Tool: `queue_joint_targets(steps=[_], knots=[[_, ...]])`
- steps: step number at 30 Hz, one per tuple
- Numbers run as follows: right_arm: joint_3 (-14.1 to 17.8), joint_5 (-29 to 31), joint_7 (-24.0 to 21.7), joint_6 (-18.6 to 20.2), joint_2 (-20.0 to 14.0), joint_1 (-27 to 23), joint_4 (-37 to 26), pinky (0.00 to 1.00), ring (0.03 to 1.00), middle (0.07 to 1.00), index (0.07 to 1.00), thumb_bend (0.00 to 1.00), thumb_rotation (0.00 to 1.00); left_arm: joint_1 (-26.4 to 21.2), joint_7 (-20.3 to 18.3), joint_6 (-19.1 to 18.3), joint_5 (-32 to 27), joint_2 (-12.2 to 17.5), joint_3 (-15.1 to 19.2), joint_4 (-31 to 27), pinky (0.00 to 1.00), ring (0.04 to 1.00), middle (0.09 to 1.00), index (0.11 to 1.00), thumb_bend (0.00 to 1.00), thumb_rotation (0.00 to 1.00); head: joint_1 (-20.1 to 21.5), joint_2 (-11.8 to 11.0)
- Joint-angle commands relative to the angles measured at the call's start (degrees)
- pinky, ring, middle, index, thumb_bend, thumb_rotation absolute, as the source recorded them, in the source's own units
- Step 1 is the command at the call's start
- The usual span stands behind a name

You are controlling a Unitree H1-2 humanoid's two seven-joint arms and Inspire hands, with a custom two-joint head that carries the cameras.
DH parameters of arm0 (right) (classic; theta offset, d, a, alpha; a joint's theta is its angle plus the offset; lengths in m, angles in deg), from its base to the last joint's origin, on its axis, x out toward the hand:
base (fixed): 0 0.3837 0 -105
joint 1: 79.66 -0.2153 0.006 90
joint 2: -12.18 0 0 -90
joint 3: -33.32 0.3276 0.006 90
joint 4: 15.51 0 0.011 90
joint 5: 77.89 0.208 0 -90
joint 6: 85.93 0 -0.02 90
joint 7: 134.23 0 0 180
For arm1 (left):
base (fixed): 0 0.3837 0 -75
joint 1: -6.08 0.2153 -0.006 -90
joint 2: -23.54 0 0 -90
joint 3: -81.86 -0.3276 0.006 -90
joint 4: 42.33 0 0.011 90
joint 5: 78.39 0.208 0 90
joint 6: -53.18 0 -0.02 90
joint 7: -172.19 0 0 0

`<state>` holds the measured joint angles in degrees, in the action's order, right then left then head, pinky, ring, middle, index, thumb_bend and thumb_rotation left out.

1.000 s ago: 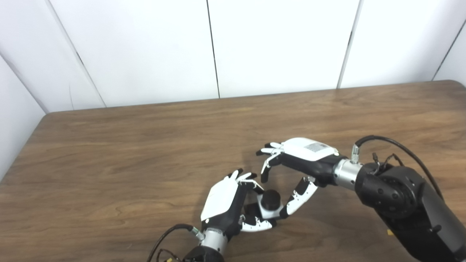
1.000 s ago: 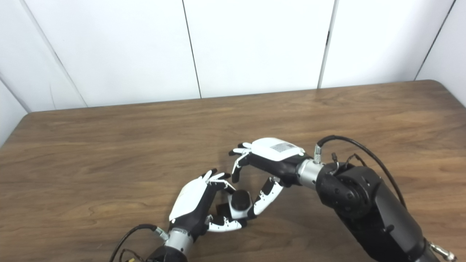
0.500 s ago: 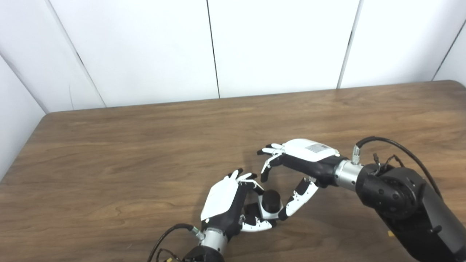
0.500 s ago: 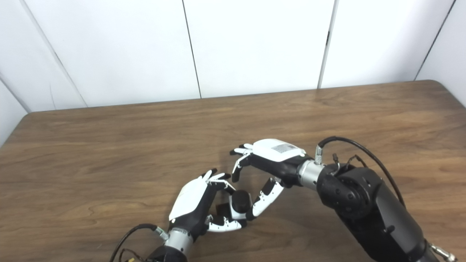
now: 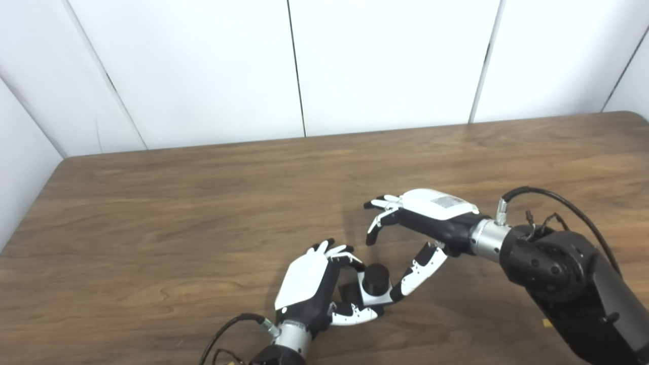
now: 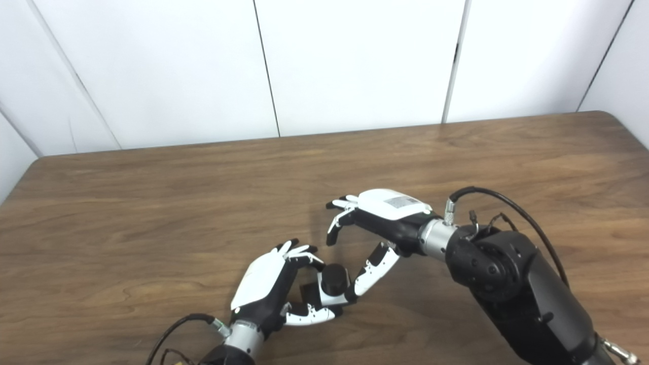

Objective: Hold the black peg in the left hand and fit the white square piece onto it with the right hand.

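Near the table's front edge my left hand [image 5: 305,284] is partly open around the black peg [image 5: 376,278], which stands upright with its round top showing. The white square piece [image 5: 366,296] sits around the peg's lower part, partly hidden by my left fingers and thumb. My right hand [image 5: 428,215] hovers just right of the peg, open, with its fingers [image 5: 377,228] curled above the table and apart from the peg. Its thumb [image 5: 415,272] reaches down to the white piece's right edge; contact cannot be told.
The brown wooden table [image 5: 203,203] stretches left and back to white wall panels [image 5: 385,61]. My right forearm [image 5: 557,274] and its black cable [image 5: 552,195] fill the lower right. The left arm's cable [image 5: 228,329] loops at the bottom edge.
My right hand has drawn slightly up and to the right, its fingers farther from the peg. My left hand has shifted a little left and toward the front edge.
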<state>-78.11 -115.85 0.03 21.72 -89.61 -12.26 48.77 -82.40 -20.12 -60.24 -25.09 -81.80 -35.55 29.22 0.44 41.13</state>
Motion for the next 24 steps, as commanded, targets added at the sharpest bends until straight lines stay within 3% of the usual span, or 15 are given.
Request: queue_joint_targets(steps=[1, 8, 16, 24], knots=[[1.0, -0.2, 0.5, 0.7, 0.1, -1.8, -1.6, 1.00, 1.000, 0.973, 0.698, 0.99, 0.39, -0.9, 0.0, 0.3, 0.3, 0.3, 0.6, -1.1, 1.00, 0.974, 0.879, 0.715, 0.79, 0.40, 0.4, 0.0], [1.0, -0.4, 1.1, 0.9, 0.6, -2.0, -1.4, 1.00, 1.000, 0.978, 0.697, 0.99, 0.40, -1.1, -0.4, 1.4, -1.3, 1.4, 1.7, -1.3, 1.00, 0.969, 0.882, 0.801, 0.83, 0.44, 1.4, 0.0], [1.2, -1.3, 1.4, 1.1, 1.4, -2.3, -1.3, 1.00, 1.000, 0.975, 0.695, 0.99, 0.40, -1.2, -1.3, 2.1, -3.2, 2.2, 3.0, -1.7, 1.00, 0.994, 0.961, 0.985, 0.94, 0.46, 2.3, -0.4], [2.9, -0.6, 1.6, 2.4, 1.2, -1.8, -1.7, 1.00, 1.000, 0.977, 0.731, 1.00, 0.40, -0.9, -1.3, 3.3, -5.2, 3.6, 5.0, -3.9, 1.00, 1.000, 0.999, 1.000, 1.00, 0.60, 3.0, -0.7]])
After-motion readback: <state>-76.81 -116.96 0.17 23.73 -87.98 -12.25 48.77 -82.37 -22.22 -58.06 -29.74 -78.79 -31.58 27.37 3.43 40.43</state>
